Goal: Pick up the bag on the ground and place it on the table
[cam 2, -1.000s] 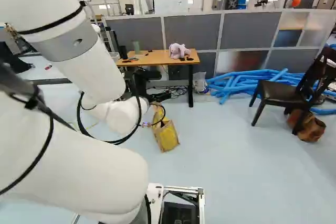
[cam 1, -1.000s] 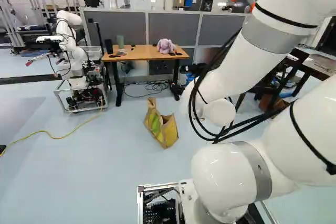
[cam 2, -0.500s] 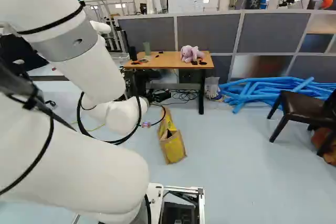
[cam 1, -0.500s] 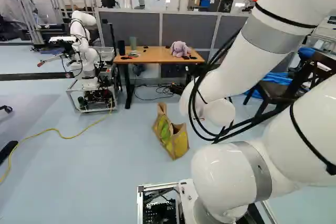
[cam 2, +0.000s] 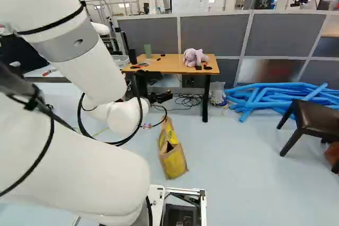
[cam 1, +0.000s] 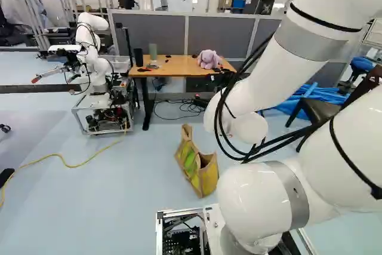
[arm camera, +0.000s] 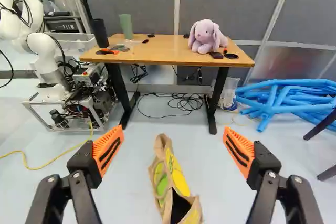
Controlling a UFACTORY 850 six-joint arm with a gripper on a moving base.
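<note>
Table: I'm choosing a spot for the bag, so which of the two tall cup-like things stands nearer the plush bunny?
The green one; the black one stands farther from the bunny, by the opposite end of the table.

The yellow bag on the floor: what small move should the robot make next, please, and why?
Probably lower the claw a little toward the bag, with its fingers left apart. In the wrist view, the bag stands on the floor, roughly centred between the spread fingers but seemingly below them, and the claw holds nothing.
</note>
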